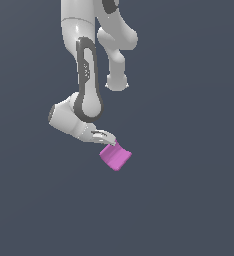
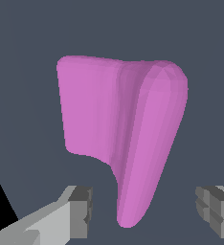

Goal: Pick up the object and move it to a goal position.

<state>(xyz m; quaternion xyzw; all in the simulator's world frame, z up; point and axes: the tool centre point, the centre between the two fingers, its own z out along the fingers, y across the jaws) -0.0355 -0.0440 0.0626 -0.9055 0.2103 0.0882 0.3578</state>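
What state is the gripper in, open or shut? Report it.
Open. In the wrist view the gripper has its fingers spread wide, the pink block between them, untouched.

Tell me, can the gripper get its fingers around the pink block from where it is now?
Probably yes. The gripper is open, and the lower tip of the pink block already sits between the fingers with nothing in the way. A gap remains on either side.

Exterior view stands back — wrist view looks close past the tool (image 2: pixel 142 210); both share the block (image 1: pixel 115 156).
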